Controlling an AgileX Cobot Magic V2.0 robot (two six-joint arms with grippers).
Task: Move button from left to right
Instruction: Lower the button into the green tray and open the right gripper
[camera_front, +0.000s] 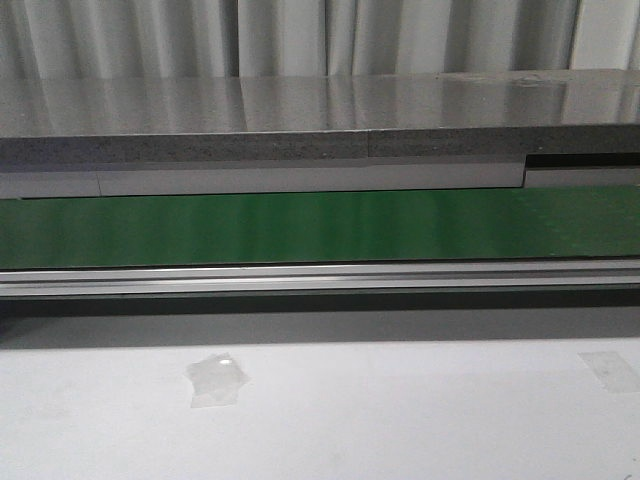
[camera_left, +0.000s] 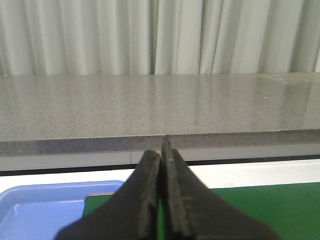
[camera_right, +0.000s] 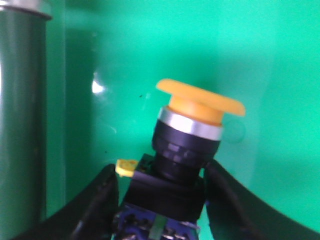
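The left hand (camera_left: 160, 200) is pinched closed on nothing, above a blue tray (camera_left: 35, 210). The right hand (camera_right: 160, 200) grips the button (camera_right: 185, 150) over green belt (camera_right: 200, 50); transfer seems underway, release remains.

Button (camera_right: 187, 150) base cut off at frame edge (blurred too), btwn right gripper (camera_right: 160, 200) fingers.
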